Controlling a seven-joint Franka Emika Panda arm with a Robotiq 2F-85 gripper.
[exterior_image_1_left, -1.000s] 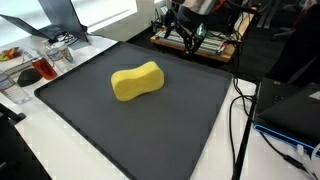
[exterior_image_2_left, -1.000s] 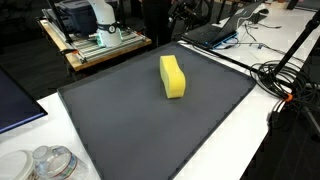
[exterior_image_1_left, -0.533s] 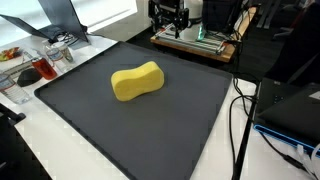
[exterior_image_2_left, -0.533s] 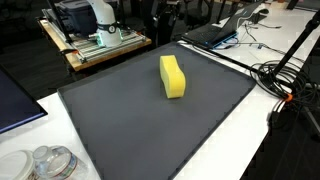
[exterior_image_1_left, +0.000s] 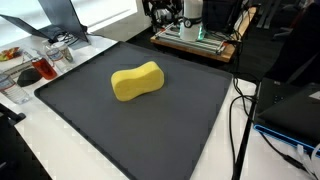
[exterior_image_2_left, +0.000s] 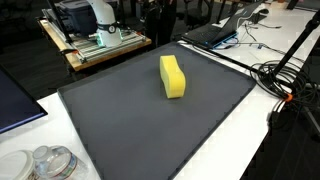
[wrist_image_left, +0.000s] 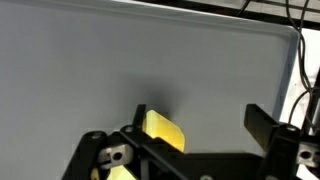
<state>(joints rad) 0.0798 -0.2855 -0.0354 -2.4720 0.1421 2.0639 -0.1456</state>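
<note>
Sponge (exterior_image_1_left: 137, 81) lies on the mat (exterior_image_1_left: 190, 125); our gripper (wrist_image_left: 198, 113), wide open and empty, hangs well clear of it. We should centre over its narrow waist.

Mat (exterior_image_1_left: 150, 120): dark grey, fills mid frame, on white table (exterior_image_1_left: 60, 150).
Bench (exterior_image_2_left: 95, 50): wooden, upper left, w/ equipment.
Laptop (exterior_image_2_left: 215, 32): top right, by cables (exterior_image_2_left: 285, 75).
Light: bright window strip (exterior_image_1_left: 100, 12), top left.

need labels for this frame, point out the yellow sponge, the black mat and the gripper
yellow sponge (exterior_image_1_left: 138, 80): an exterior view, on its narrow waist
black mat (exterior_image_1_left: 175, 130): an exterior view, bare surface beside the sponge
gripper (wrist_image_left: 196, 112): wrist view, midway between the open fingertips
</note>
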